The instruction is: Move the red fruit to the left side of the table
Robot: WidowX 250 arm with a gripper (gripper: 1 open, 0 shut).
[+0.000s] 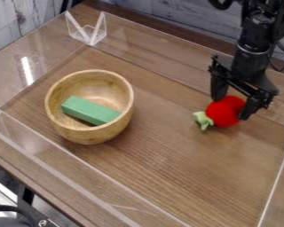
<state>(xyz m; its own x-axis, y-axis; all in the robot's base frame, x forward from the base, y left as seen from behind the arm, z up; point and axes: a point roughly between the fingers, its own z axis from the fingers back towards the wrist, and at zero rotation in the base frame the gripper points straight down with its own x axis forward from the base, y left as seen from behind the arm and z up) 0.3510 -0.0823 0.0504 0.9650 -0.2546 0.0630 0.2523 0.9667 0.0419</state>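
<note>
On the right side of the brown wood-grain surface (pixel 169 168) lies the small bright-red toy fruit with a green stem (pixel 223 112). Straight above it, the black robot hand (pixel 241 99) points down, fingers spread wide around the fruit. Leftward, a round wooden bowl (pixel 61 127) holds a green rectangular block (pixel 91 112).

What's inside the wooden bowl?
A green block lies inside the wooden bowl, slanted across the bottom. Whatever might be under the block is covered, so that can't be seen.

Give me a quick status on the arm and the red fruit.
Gripper open, fingers straddling the red fruit. Fruit on the table, right side. Wooden bowl with green block sits left.
</note>
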